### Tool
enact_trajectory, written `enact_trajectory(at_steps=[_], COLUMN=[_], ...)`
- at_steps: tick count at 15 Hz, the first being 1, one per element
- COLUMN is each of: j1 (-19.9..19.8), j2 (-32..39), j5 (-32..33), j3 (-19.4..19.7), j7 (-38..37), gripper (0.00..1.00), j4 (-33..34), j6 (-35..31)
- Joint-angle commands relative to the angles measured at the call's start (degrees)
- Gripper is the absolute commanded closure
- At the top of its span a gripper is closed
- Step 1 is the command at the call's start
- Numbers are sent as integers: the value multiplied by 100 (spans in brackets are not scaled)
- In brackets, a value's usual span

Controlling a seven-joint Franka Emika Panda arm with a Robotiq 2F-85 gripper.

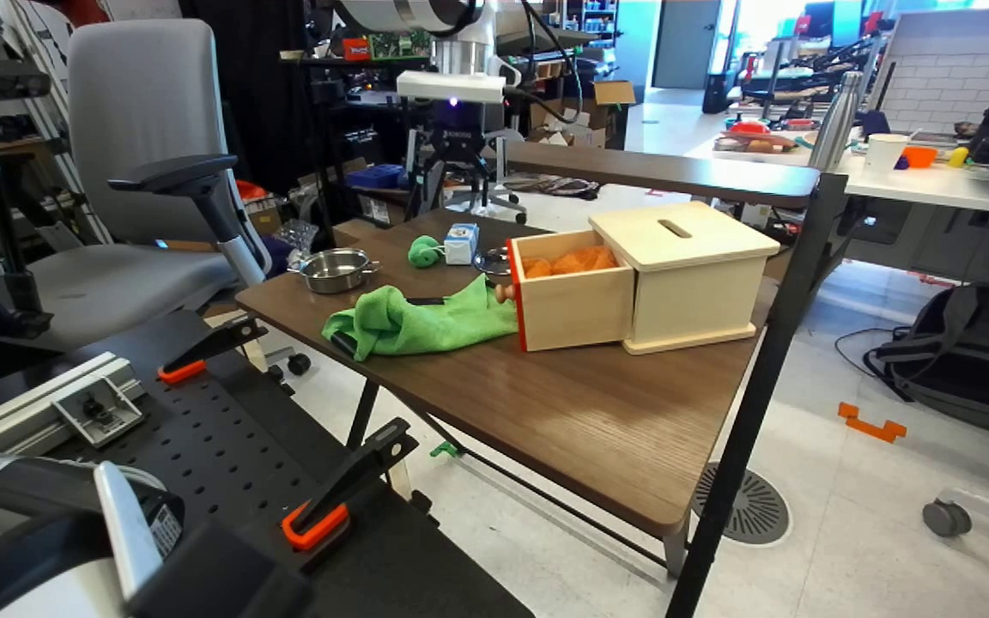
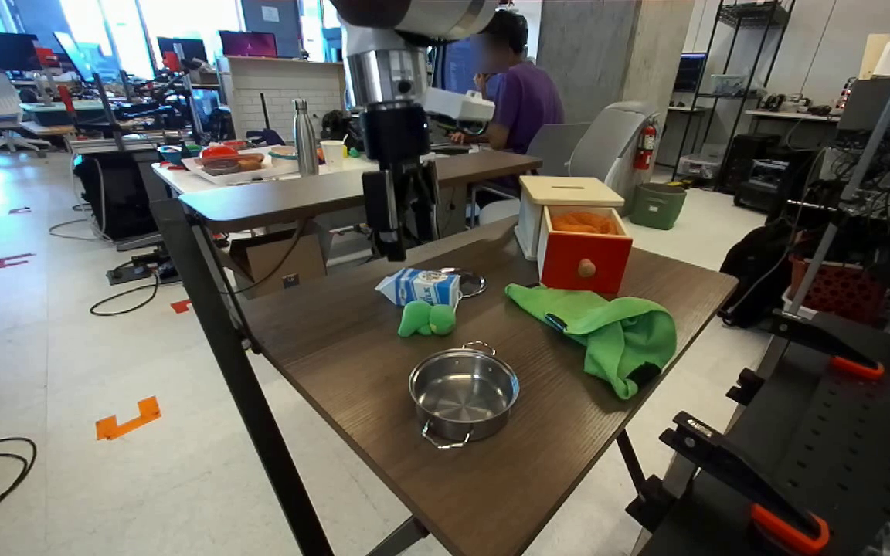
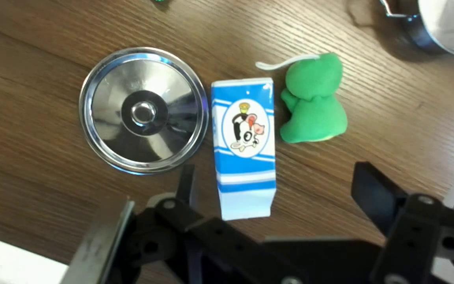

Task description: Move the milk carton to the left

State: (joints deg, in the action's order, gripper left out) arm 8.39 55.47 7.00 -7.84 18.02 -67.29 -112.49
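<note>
The milk carton is a blue and white carton with a cow picture. It lies on its side on the brown table, in both exterior views (image 1: 461, 244) (image 2: 423, 287) and in the middle of the wrist view (image 3: 244, 138). Its pale top end points toward the bottom of the wrist view. My gripper (image 3: 276, 175) is open, with its fingers wide apart and nothing between them. It is above the table over the carton's top end, apart from the carton. It also shows in both exterior views (image 1: 470, 193) (image 2: 406, 247).
A metal lid (image 3: 144, 108) and a green plush toy (image 3: 315, 102) lie close on either side of the carton. A steel pot (image 2: 464, 394), a green cloth (image 2: 615, 332) and a wooden box (image 1: 692, 283) with an open drawer stand on the table (image 1: 563, 421). A raised shelf (image 1: 658, 172) runs behind.
</note>
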Motion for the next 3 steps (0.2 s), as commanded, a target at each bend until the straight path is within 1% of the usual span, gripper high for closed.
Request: enact_trajectory(at_steps=[1, 3], j1=[-14, -89], j2=[-203, -580], j5=[-36, -48], j3=[2, -12], j7=[8, 17], gripper=[0, 0], j4=[-208, -624], j6=[-85, -192])
